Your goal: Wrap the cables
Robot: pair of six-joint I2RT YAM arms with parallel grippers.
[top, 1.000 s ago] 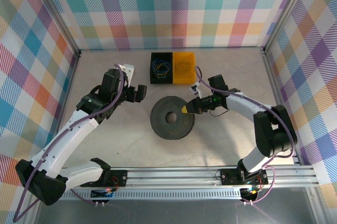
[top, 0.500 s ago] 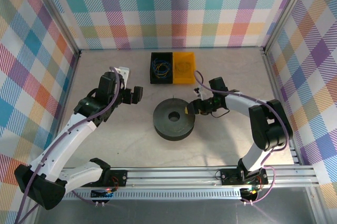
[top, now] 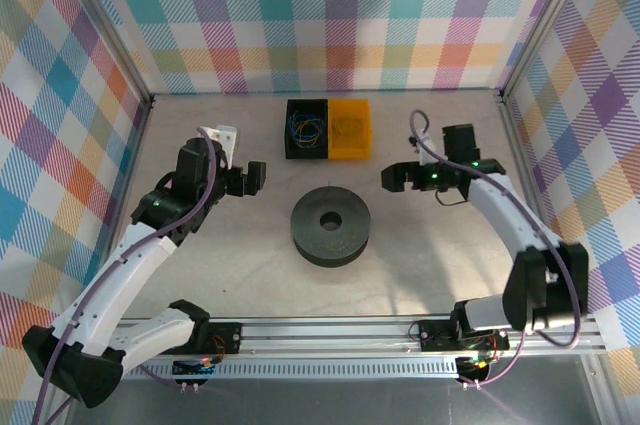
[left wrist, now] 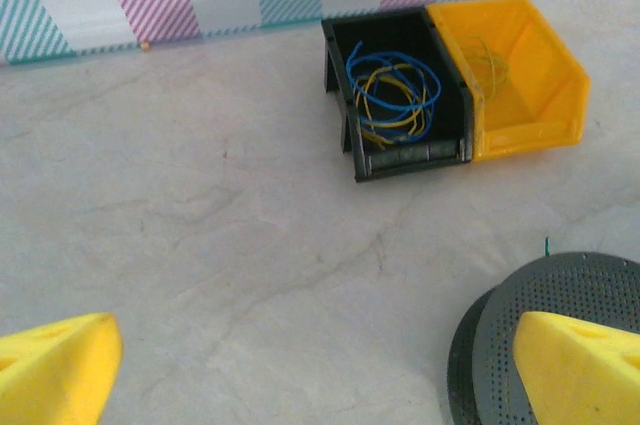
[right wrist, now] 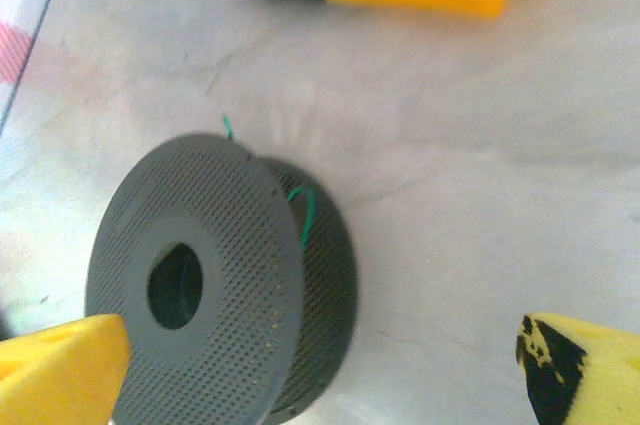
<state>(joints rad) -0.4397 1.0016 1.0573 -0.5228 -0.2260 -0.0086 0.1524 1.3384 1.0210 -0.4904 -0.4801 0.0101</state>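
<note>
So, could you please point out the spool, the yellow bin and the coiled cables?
black spool (top: 308, 227): top external view, upper flange beside the hole.
yellow bin (left wrist: 525, 138): left wrist view, front wall.
blue and yellow cables (left wrist: 395, 95): left wrist view, middle of the tangle.

The spool (top: 331, 227) sits mid-table (top: 220, 255). Behind it, near the far edge, two bins touch side by side; the left bin (left wrist: 412, 158) holds cables (left wrist: 392, 95), with the right bin (left wrist: 530, 135) beside it. The left gripper (top: 258, 177) is left of the spool, the right gripper (top: 388, 178) right, both apart from it.
</note>
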